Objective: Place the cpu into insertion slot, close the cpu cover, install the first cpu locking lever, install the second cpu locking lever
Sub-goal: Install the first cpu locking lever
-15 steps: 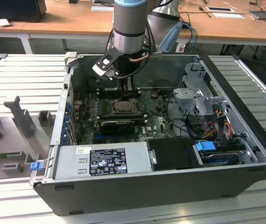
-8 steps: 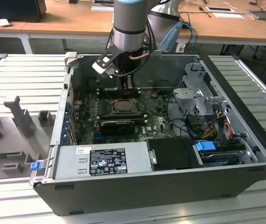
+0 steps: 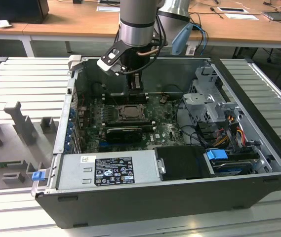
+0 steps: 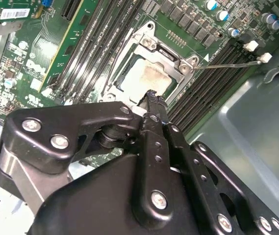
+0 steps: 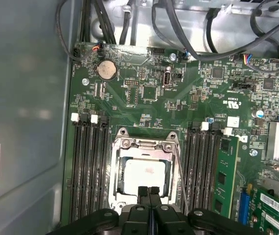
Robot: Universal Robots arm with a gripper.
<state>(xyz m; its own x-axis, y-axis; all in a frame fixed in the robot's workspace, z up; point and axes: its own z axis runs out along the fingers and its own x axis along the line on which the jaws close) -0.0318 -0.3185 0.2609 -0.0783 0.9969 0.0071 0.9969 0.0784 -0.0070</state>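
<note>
We see hand (image 5: 148, 189) pinched narrow, empty, tip above insertion slot (image 5: 113, 186) edge. Inside slot sits cpu (image 5: 144, 172), cpu cover (image 5: 144, 152) lying over it. Our worry: tip skids off cover, scratches cpu. Beside slot, locking lever (image 5: 180, 181) looks unlatched, so cover may lift.

Matt pale metal cpu (image 5: 144, 175); shiny metal cpu cover (image 5: 129, 144); glossy black tool (image 5: 149, 189).

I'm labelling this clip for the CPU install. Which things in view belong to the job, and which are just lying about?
Belong to the job:
cpu
cpu cover
locking lever
gripper

Just lying about:
memory slots
coin battery
cables
power supply
</note>
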